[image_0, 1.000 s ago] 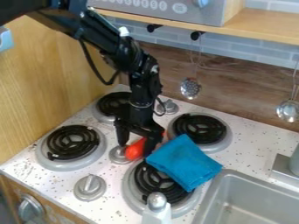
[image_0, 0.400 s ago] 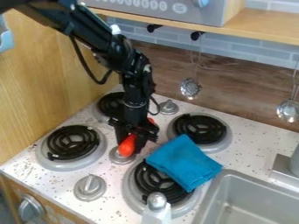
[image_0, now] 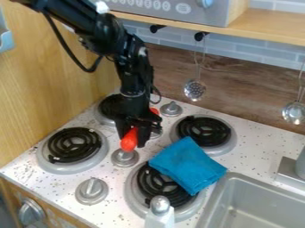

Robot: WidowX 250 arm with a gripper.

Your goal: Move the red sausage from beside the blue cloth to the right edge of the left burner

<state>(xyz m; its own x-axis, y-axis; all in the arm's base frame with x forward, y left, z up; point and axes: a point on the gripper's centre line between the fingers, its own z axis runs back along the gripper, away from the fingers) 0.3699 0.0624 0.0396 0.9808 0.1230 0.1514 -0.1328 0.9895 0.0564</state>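
Four black coil burners (image_0: 73, 144) sat on the speckled stovetop (image_0: 110, 187) in front of me. Above the middle of it hung the black gripper (image_0: 133, 140), its jaws closed on a long orange-red object (image_0: 128, 141), whose rounded near end was just by a silver knob (image_0: 124, 157). To one side, a folded blue cloth (image_0: 187, 164) lay partly over a burner beside the sink (image_0: 235, 180).

Narrow strip of white stovetop (image_0: 117, 181) is free between front knob (image_0: 92, 191) and front burner (image_0: 134, 197). Middle knob (image_0: 124, 158) stands in way close below gripper (image_0: 132, 140). Blue cloth (image_0: 187, 164) blocks front burner partly. Wider passage lies between right rear burner (image_0: 204, 132) and faucet base (image_0: 290, 173).
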